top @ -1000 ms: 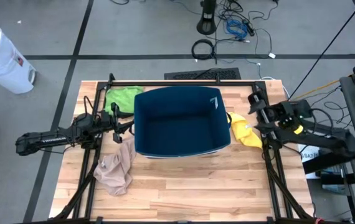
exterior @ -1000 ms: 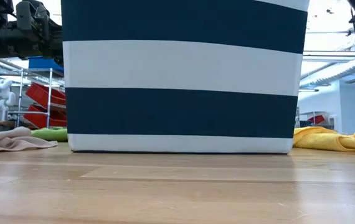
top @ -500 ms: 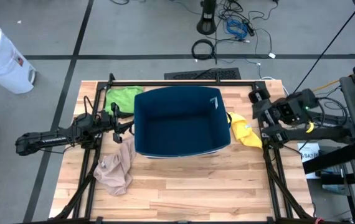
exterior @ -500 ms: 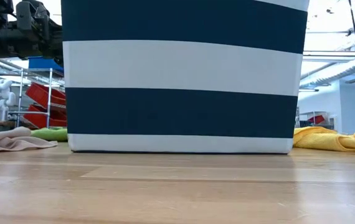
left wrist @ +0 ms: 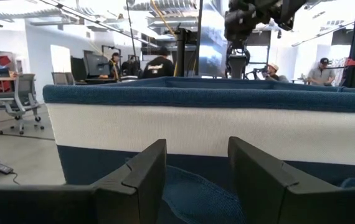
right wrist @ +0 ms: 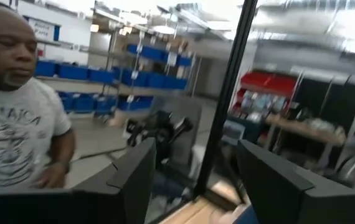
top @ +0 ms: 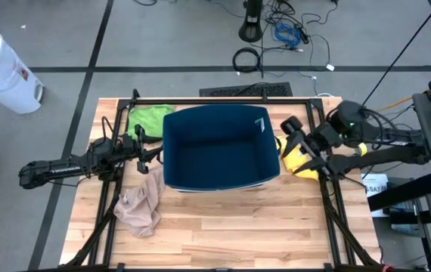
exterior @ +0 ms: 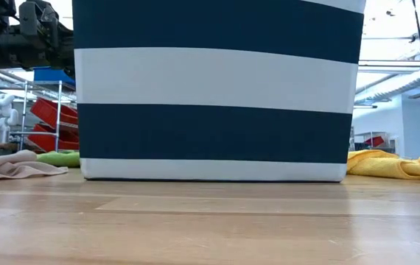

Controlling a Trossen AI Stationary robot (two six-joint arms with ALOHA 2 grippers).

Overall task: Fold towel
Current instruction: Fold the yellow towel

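step: reaching for the bin's right handle, no fold begun | right claw released, above yellow towel just right of bin | left claw released, waits left of bin | next: descend, grip the handle

Dark lettering crosses the chest of a person's grey shirt, partly cut off and not surely readable; no other text can be read.
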